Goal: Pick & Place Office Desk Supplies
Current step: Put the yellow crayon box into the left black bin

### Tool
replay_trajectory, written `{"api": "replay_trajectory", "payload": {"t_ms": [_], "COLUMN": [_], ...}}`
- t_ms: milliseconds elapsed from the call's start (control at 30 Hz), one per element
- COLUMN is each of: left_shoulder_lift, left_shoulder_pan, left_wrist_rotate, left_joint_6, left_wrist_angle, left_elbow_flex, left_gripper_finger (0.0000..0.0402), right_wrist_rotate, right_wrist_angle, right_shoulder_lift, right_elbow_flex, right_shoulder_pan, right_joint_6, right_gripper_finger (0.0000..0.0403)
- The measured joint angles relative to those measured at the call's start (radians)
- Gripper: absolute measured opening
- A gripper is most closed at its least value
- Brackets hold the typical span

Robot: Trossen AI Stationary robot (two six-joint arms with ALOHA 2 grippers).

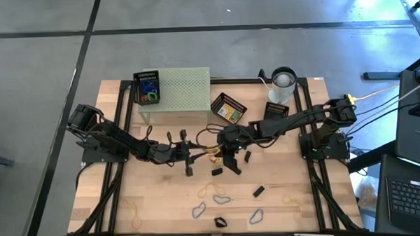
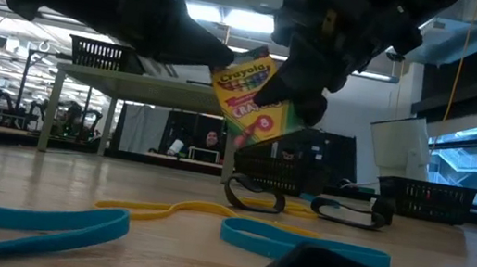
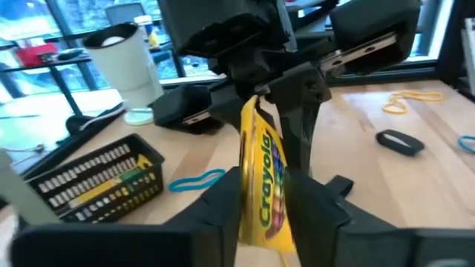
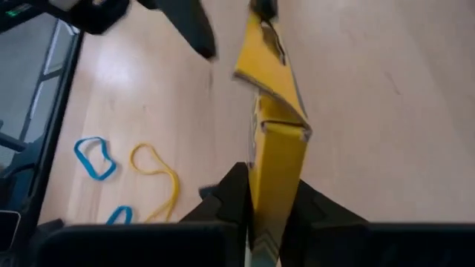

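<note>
A yellow crayon box [image 2: 249,93] hangs tilted above the table's middle between my two grippers. My right gripper [image 4: 271,194] is shut on it and reaches in from the table's right. My left gripper [image 3: 263,189] comes from the left. It is open, with a finger on either side of the box's other end, where a flap [image 4: 267,74] stands open. One left finger [image 4: 199,30] stands plainly off the box. A second crayon box [image 1: 229,113] lies in a small black basket. Coloured loops [image 1: 149,92] fill another basket on the green stand. My right gripper pinches the crayon box's two broad faces [image 4: 276,174] between its two fingers, at the end nearest to it. The fingers [image 4: 231,199] slant down from the table's right. The box is lifted clear of the table and tilted, with its flap end away from the gripper.
On the table's near half lie blue-grey loops [image 1: 222,199], thin yellow rubber bands [image 1: 138,217] and black clips [image 1: 258,191]. The perforated green stand [image 1: 184,87], a white cup [image 1: 282,84] and an empty black basket [image 1: 275,110] stand along the far edge.
</note>
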Motion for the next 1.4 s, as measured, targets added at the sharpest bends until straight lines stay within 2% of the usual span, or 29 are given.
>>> {"api": "replay_trajectory", "payload": {"t_ms": [133,267,433,633,833,967,1167,1400], "left_shoulder_lift": [-0.002,-0.004,-0.004,-0.004,-0.004,-0.004,-0.004,-0.004], "left_shoulder_pan": [0.000,0.000,0.000,-0.012,-0.020,-0.025,-0.025,-0.025], "left_wrist_rotate": [-0.101,-0.175,-0.184,-0.185,-0.185,-0.185,-0.185,-0.185], "left_joint_6": [0.000,0.000,0.000,-0.016,-0.013,0.016,0.026,0.026], "left_wrist_angle": [0.001,0.002,0.008,0.013,0.013,0.013,0.013,0.013], "left_elbow_flex": [0.000,0.000,0.000,0.001,0.002,0.002,0.002,0.002], "left_gripper_finger": [0.0139,0.0156,0.0159,0.0154,0.0153,0.0154,0.0148,0.0150], "right_wrist_rotate": [0.007,0.107,0.242,0.326,0.317,0.214,0.143,0.088], "right_wrist_angle": [-0.100,-0.256,-0.415,-0.471,-0.439,-0.373,-0.337,-0.332], "right_shoulder_lift": [-0.061,-0.152,-0.264,-0.310,-0.250,-0.180,-0.122,-0.090], "right_elbow_flex": [0.001,0.001,0.001,0.001,0.001,0.001,0.001,0.001], "right_shoulder_pan": [-0.020,-0.039,-0.085,-0.205,-0.385,-0.466,-0.530,-0.542], "right_joint_6": [-0.002,-0.025,-0.062,-0.082,-0.129,-0.181,-0.255,-0.264], "right_gripper_finger": [0.0036,0.0038,0.0038,0.0039,0.0039,0.0039,0.0040,0.0045]}}
